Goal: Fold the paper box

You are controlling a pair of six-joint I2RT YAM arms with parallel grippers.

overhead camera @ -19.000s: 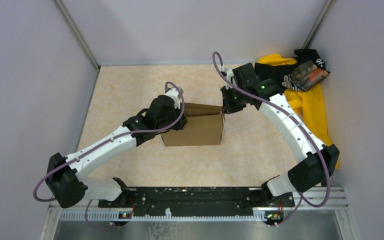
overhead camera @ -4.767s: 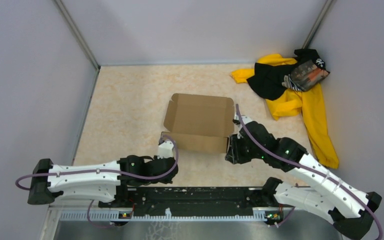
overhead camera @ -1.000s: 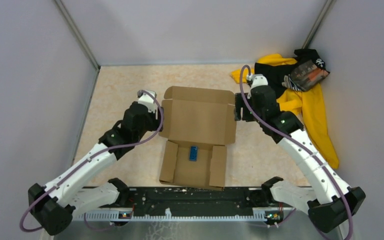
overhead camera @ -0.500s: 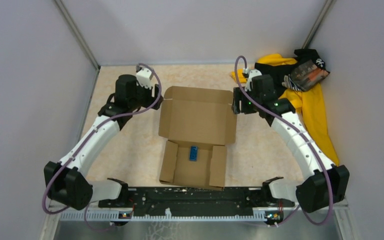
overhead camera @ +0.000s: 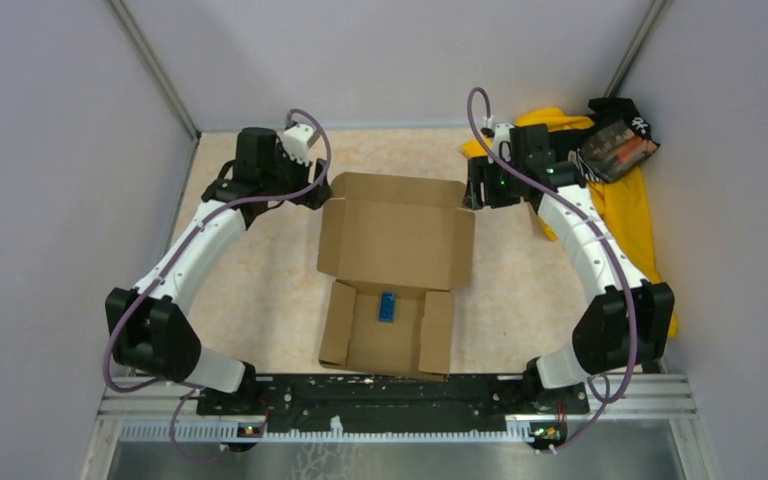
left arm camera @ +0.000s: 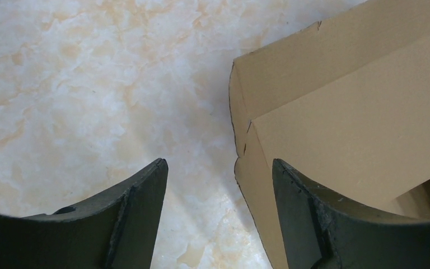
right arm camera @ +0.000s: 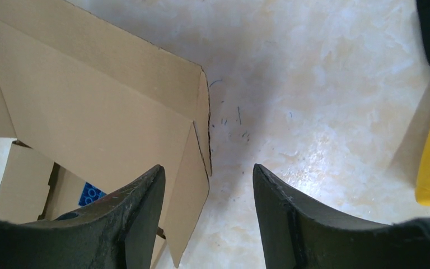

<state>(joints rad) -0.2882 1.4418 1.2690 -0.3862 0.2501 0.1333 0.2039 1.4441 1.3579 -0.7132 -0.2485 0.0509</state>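
The paper box (overhead camera: 395,245) lies opened out in the middle of the worktop (overhead camera: 250,260) — its shallow tray toward the arm bases with a small blue block (overhead camera: 387,306) inside, and its broad lid panel laid back toward the far wall. I have the left fingers (left arm camera: 140,213) at the lid's far left corner and the right fingers (right arm camera: 280,213) at its far right corner. Both pairs are spread wide and hold nothing. In each wrist view a short side flap's edge stands in the gap; whether it touches a finger I cannot tell. A yellow-and-black cloth (overhead camera: 625,215) lies heaped beyond the right arm, apart from the box. I judge the cardboard light and fairly stiff, bending readily only along its creases, and smooth enough to skate across the worktop if pushed from one side — so the lid wants lifting from both far corners together, pinched at the panel's edge rather than the thin side flaps, which could crumple.
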